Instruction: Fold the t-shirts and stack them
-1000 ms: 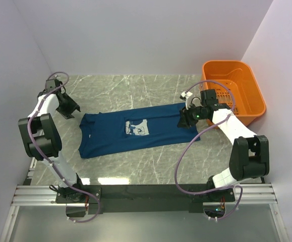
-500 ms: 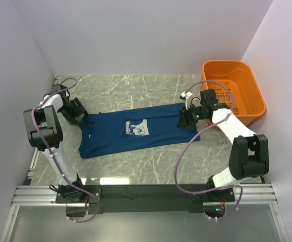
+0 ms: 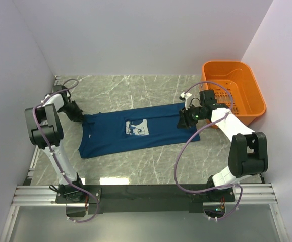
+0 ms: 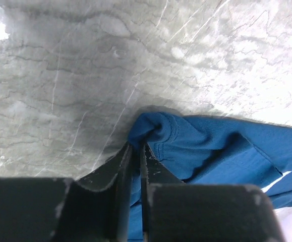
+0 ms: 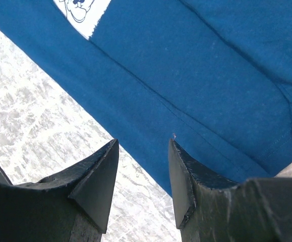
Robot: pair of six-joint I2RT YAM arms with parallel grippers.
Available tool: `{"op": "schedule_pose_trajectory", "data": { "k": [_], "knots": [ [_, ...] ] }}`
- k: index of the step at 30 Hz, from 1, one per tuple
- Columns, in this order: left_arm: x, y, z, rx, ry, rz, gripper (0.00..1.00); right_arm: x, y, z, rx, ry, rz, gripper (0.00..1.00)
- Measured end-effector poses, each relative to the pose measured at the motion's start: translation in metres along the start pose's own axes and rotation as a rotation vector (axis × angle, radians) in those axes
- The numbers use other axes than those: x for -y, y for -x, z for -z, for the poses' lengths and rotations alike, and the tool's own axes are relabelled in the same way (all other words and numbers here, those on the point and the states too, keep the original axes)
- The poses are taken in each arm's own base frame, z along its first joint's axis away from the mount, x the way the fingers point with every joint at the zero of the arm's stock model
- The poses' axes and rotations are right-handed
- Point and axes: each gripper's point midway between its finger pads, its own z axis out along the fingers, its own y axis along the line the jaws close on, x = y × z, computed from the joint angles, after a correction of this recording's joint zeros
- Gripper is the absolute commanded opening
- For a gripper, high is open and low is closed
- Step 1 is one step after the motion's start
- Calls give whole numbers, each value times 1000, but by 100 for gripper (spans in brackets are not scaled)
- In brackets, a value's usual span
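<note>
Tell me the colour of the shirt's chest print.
The print is whitish with a dark blue figure; top external view shows it best.

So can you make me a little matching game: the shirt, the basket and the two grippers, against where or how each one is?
Things:
1. shirt
2. basket
3. left gripper
4. right gripper

States:
A. open, above the shirt's edge
B. lying flat on the table
C. in the far right corner
D. pinched shut on bunched shirt cloth

Pairs: 1-B; 2-C; 3-D; 4-A
</note>
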Motion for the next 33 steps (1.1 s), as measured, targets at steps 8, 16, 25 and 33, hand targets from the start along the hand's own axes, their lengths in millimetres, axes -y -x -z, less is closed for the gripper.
{"op": "schedule_pose_trajectory", "data": {
  "k": [8, 16, 25, 33],
  "knots": [
    [3, 12, -2, -9, 17, 2, 1, 0, -1, -1, -2, 1, -2, 51],
    [18, 66, -4, 94, 81, -76, 1, 0, -2, -1, -6, 2, 3, 51],
    [60, 130, -15, 271, 106, -181, 1, 0, -5, 2, -29, 0, 26, 51],
    [93, 188, -21, 442, 27, -126, 18, 3, 4, 7, -30, 0, 83, 51]
  ]
}}
